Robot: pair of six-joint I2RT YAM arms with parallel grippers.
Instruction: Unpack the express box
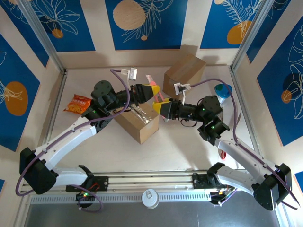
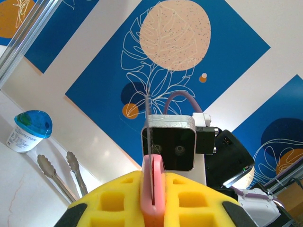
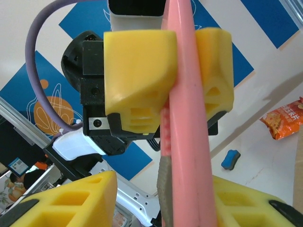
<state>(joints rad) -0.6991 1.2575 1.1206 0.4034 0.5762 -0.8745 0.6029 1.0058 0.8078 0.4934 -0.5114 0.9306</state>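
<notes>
The express box [image 1: 137,122] lay on the table between my two arms, its top sealed with clear tape, so the unpacking itself was not yet begun. Just above its far corner was the pink tool [image 1: 151,80], long and flat, which I took for a cutter for that tape. My left gripper [image 1: 147,90] was clamped tight on it, the yellow pads pressed on both faces [image 2: 152,189]. My right gripper [image 1: 163,109] had its fingers on either side of the same tool [image 3: 189,118], lower on the handle. They were apart, with a clear gap at one finger, so this hand had no grip yet.

The step, as I judged it, was to pass the tool from left to right. To do it well, the right fingers should meet the flat faces squarely, well below the left pads. The left should let go only when the right was firm, otherwise the tool could tip or drop onto the box. What looked like a thin blade edge above the left pads should stay away from the cables.

Farther out were a second carton [image 1: 184,71], a snack bag [image 1: 77,103] and a blue-lidded cup [image 1: 222,91]
</notes>
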